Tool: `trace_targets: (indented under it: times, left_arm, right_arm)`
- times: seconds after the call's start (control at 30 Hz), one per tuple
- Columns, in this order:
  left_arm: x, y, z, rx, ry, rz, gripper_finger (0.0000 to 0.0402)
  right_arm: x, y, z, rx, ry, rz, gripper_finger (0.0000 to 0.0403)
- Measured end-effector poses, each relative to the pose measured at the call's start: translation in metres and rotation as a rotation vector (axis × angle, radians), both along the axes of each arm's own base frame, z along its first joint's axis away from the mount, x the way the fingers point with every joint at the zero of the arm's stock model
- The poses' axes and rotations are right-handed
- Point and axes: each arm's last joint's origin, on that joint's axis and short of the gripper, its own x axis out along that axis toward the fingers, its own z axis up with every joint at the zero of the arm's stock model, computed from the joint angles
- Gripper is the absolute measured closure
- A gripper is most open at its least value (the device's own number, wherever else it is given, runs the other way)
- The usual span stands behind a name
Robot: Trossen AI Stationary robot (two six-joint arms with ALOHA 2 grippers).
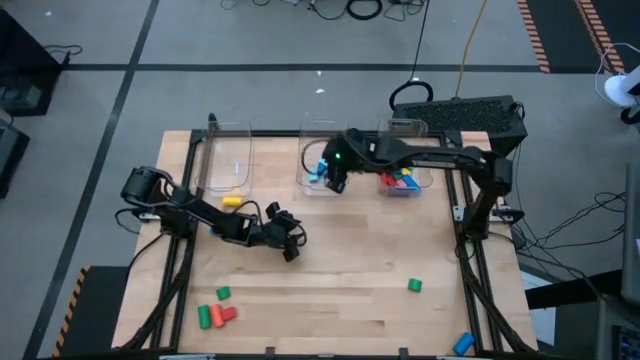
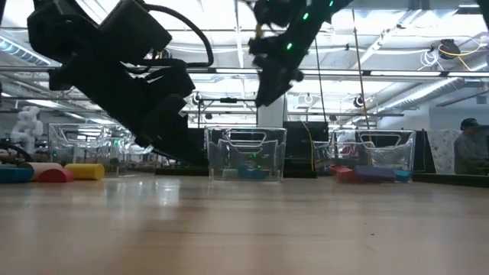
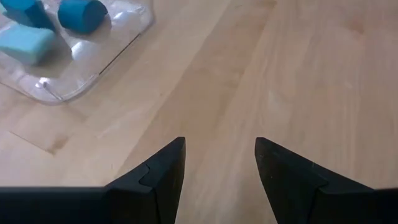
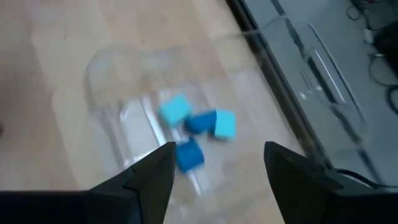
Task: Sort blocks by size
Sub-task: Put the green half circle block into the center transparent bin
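Three clear bins stand along the far edge. The middle bin (image 1: 312,168) holds several blue blocks (image 4: 198,127). My right gripper (image 4: 219,149) hangs open above them with nothing between its fingers, and it shows over that bin (image 1: 337,183) in the high view. The right bin (image 1: 420,183) holds mixed red, pink, green and blue blocks (image 1: 400,181). My left gripper (image 3: 219,146) is open over bare wood near the table's middle (image 1: 291,248). Loose blocks lie on the table: a yellow one (image 1: 231,201), green and red ones (image 1: 215,313), a green one (image 1: 414,285) and a blue one (image 1: 462,343).
The left bin (image 1: 226,162) stands at the far left. In the left wrist view, a corner of the middle bin (image 3: 93,68) with blue blocks lies just beyond my left gripper. Bare wood fills the table's middle and near right (image 1: 350,280). A person (image 2: 467,145) is in the room behind.
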Motion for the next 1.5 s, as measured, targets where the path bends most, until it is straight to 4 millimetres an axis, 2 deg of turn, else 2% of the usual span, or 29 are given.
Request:
trace_targets:
  times: [0.17, 0.3, 0.43, 0.67, 0.8, 0.93, 1.37, 1.5]
  left_arm:
    - [-0.004, -0.009, -0.002, -0.008, 0.014, 0.016, 0.0206]
    - [-0.006, -0.015, -0.002, -0.002, 0.009, 0.017, 0.0206]
    - [-0.006, -0.017, -0.002, -0.005, 0.000, 0.023, 0.0206]
    - [-0.006, -0.019, -0.001, -0.009, -0.017, 0.020, 0.0206]
    - [-0.006, -0.019, -0.001, -0.001, -0.019, 0.028, 0.0206]
    - [-0.006, -0.018, 0.000, 0.017, -0.025, 0.049, 0.0206]
    - [-0.007, -0.017, -0.002, 0.032, -0.002, 0.049, 0.0206]
    - [-0.007, -0.017, -0.004, 0.033, 0.002, 0.049, 0.0206]
  right_arm:
    - [-0.021, 0.035, 0.013, -0.020, 0.059, 0.020, 0.0176]
    - [-0.045, 0.061, 0.010, 0.019, 0.053, 0.030, 0.0176]
    - [-0.070, 0.087, -0.002, 0.072, 0.048, 0.028, 0.0177]
    - [-0.106, 0.130, -0.036, 0.155, 0.102, 0.052, 0.0177]
    - [-0.119, 0.155, -0.053, 0.238, 0.141, 0.078, 0.0177]
    - [-0.131, 0.179, -0.061, 0.308, 0.176, 0.086, 0.0177]
    - [-0.165, 0.233, -0.065, 0.577, 0.309, 0.012, 0.0177]
    - [-0.175, 0.248, -0.065, 0.596, 0.336, 0.041, 0.0177]
